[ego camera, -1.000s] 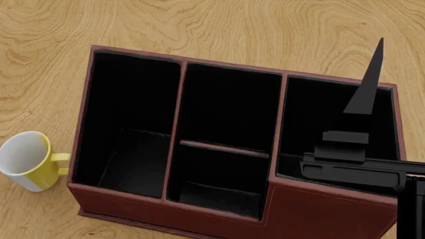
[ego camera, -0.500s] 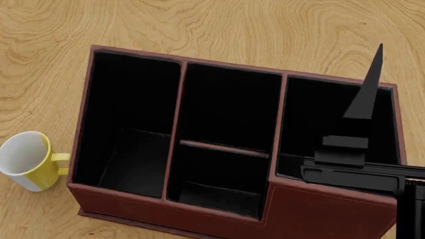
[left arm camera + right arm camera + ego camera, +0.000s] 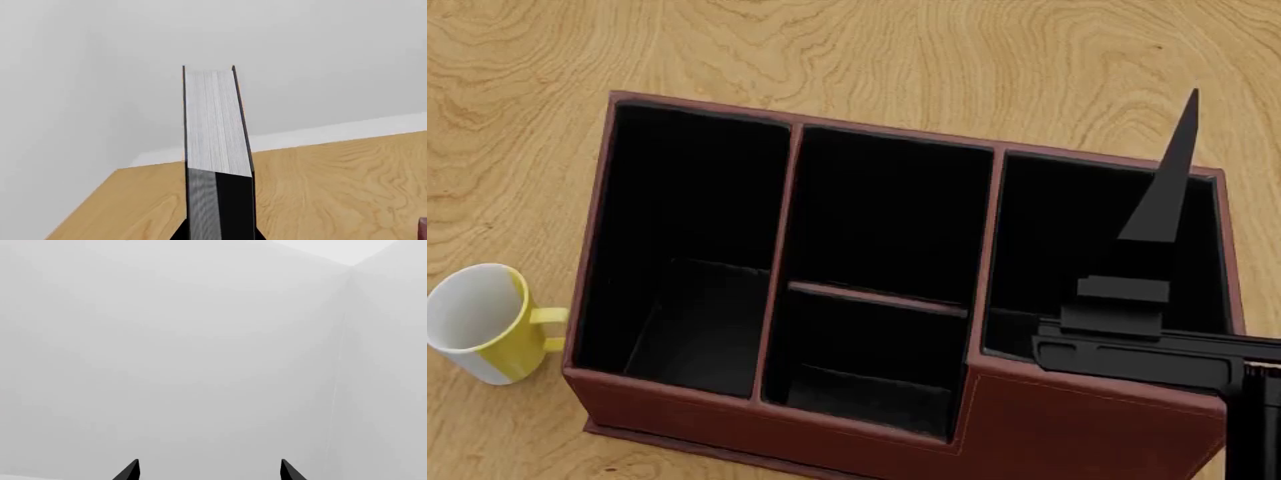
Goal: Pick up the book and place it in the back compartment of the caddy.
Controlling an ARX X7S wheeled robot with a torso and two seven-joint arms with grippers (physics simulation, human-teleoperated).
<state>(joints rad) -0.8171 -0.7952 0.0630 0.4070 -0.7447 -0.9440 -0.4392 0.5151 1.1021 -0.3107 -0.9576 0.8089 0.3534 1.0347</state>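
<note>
The slim black hardcover book with white page edges (image 3: pixel 212 125) stands upright, clenched in the left pincer (image 3: pixel 220 220). It is out of the head view, off to the left of the reddish-brown leather-look caddy (image 3: pixel 1068 425), not over the small back compartment (image 3: pixel 874 355). I judge the book must move sideways to the caddy, stay upright, line up with the short cell, then go down straight. The low divider (image 3: pixel 878 298) and cell walls could catch a corner. The right pincer (image 3: pixel 208 471) is released, facing blank wall. A yellow mug with white inside (image 3: pixel 481 322) stands on the wooden bench (image 3: pixel 827 50) beside the caddy, out of the way.
</note>
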